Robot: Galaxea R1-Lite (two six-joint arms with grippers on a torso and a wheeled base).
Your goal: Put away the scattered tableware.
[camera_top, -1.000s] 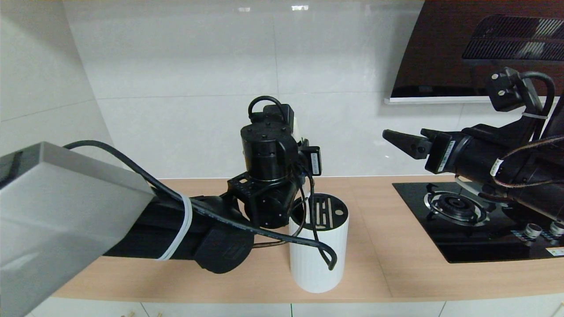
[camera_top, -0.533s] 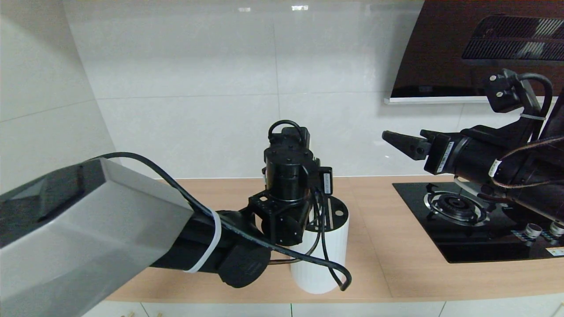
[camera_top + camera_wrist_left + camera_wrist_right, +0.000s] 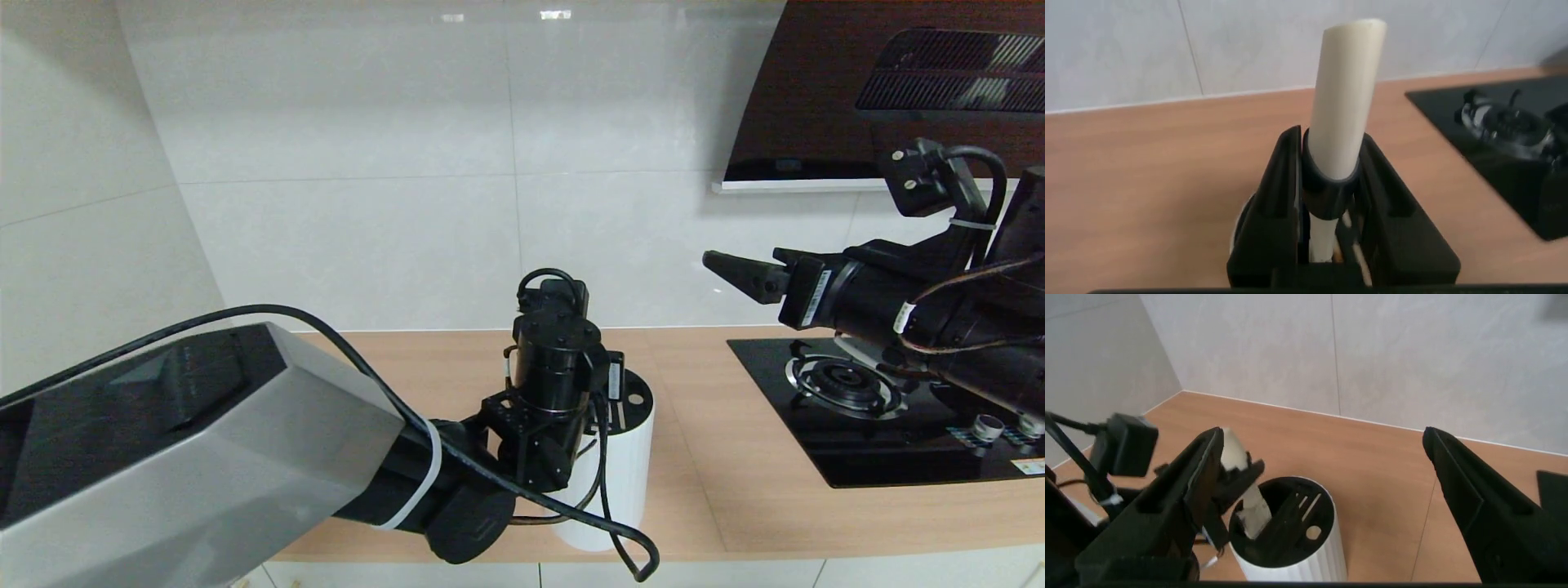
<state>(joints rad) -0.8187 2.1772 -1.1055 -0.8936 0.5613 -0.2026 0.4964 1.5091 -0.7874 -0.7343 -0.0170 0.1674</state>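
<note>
- Head view, change: over the last second the left arm [image 3: 245,441] has swung to the right and dropped. Its wrist now hangs over the holder [image 3: 629,478] instead of beside it. The right gripper [image 3: 739,273] has sunk a little.
- Head view: the white holder stands on the counter [image 3: 735,465] near the front edge, left of the stove [image 3: 857,408]. The right gripper hangs in the air over the stove's left side, well apart from the holder.
- Left wrist view: the left gripper [image 3: 1331,155] has its jaws closed tight on a utensil [image 3: 1349,90], clamping the cream handle at its black collar. The handle stands upright and its lower end runs down toward the holder beneath.
- Right wrist view: the right jaws are spread wide and hold nothing. Between them the utensil's pale lower part is seen entering the holder's black slotted top, with the handle above the rim.
- Progress: this piece looks partly in but not yet let go. What is left is to lower it home, open the left jaws and lift away. Whether more pieces wait cannot be told.
</note>
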